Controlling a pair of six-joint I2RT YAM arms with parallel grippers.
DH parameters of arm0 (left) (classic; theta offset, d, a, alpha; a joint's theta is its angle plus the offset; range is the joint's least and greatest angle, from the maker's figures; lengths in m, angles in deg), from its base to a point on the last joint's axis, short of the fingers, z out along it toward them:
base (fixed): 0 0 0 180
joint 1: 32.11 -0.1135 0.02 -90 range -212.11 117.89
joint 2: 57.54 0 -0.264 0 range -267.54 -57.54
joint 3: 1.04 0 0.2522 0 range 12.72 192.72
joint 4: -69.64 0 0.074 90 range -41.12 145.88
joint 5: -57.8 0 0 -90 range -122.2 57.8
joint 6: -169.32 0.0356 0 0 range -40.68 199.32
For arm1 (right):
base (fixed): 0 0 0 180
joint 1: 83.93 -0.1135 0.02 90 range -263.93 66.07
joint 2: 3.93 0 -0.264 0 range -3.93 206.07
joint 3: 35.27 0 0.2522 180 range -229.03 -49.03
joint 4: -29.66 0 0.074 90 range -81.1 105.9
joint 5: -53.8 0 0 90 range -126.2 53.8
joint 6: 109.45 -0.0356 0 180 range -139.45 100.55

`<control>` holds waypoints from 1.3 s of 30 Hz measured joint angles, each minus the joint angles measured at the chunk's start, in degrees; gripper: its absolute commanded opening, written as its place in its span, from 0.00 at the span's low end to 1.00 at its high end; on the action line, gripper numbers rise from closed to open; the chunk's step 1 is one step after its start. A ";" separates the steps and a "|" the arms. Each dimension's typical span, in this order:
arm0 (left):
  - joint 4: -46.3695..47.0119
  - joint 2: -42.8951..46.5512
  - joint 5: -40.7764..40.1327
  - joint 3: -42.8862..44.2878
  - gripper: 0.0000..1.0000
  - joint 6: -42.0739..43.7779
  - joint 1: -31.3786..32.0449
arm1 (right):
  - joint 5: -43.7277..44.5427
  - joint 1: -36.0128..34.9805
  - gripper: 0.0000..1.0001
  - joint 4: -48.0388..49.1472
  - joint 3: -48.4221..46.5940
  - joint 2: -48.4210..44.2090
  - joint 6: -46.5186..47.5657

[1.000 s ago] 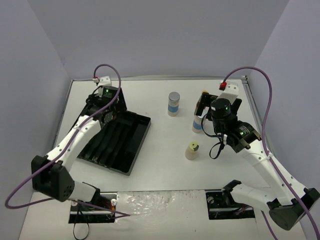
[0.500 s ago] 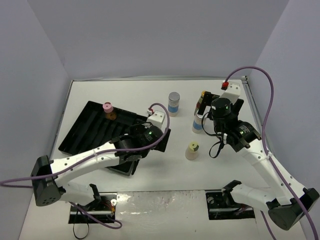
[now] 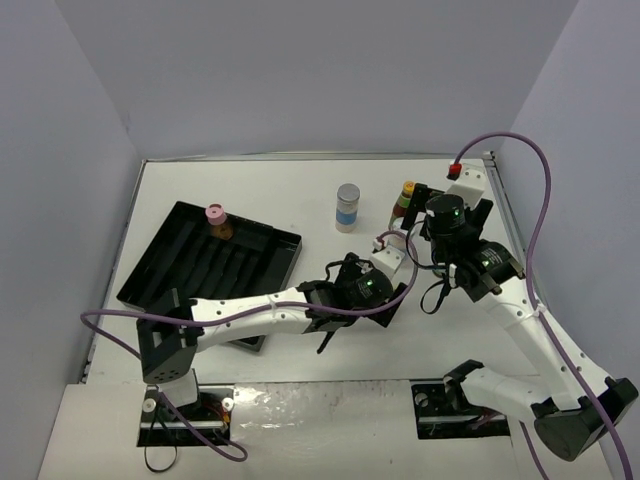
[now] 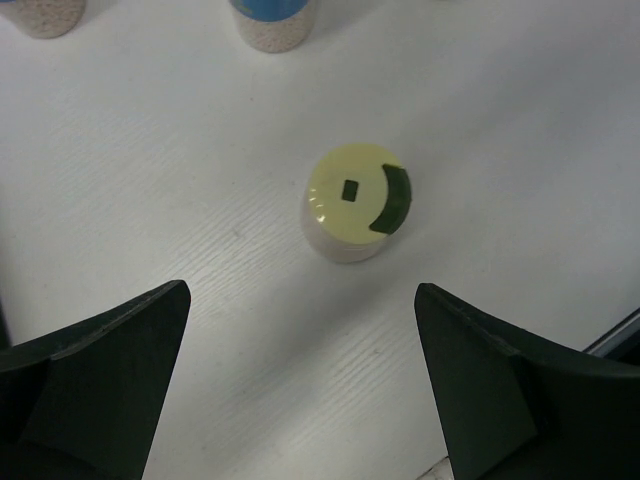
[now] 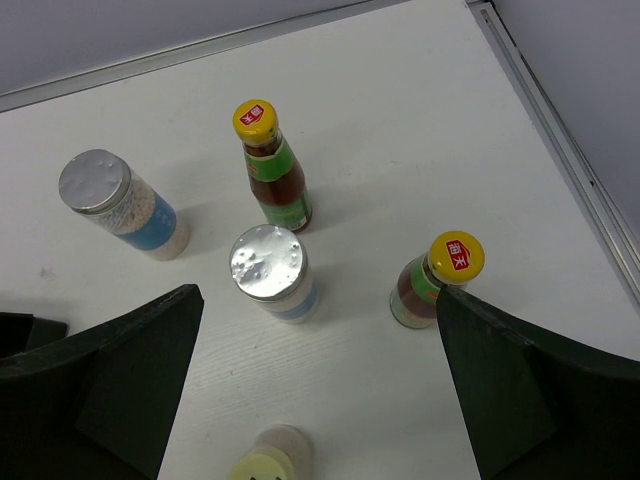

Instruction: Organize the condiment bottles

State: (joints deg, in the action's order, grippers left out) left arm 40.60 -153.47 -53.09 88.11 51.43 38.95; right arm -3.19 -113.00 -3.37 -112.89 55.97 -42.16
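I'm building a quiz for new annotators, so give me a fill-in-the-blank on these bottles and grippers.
The lone bottle in the black tray has a ___ cap. The left gripper faces a squat bottle with a pale ___ lid. The right wrist view shows ___ silver-lidded bottles. The right gripper is ___.
Missing: pink, yellow, two, open.

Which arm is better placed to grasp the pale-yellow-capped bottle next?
Left: the open left gripper hovers over the pale-yellow-capped bottle; the right gripper hangs over a silver-lidded bottle.
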 measured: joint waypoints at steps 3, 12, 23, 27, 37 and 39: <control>0.64 -3.33 1.43 2.52 0.93 0.49 0.49 | 0.00 0.26 1.00 -0.39 -0.02 -0.02 0.01; 1.44 -11.96 3.04 8.96 0.93 1.26 0.60 | -0.02 0.64 1.00 -1.57 -0.96 -0.41 0.05; 2.23 -17.34 3.08 11.47 0.81 1.30 0.05 | -0.02 1.01 1.00 -1.65 -0.96 -1.78 0.08; 2.35 -17.76 3.02 11.48 0.53 0.94 -0.50 | -0.02 1.06 1.00 -1.70 -0.96 -1.79 0.16; 3.20 -17.64 2.51 11.18 0.00 0.21 -1.11 | -0.04 1.34 1.00 -1.97 -0.96 -1.86 0.20; 3.03 -17.03 1.92 10.51 0.00 0.23 -1.11 | -0.04 1.36 1.00 -2.00 -0.96 -1.89 0.20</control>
State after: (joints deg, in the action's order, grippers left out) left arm 43.63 -170.50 -51.18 98.62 51.66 37.85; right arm -3.23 -111.64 -5.37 -113.85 54.08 -41.95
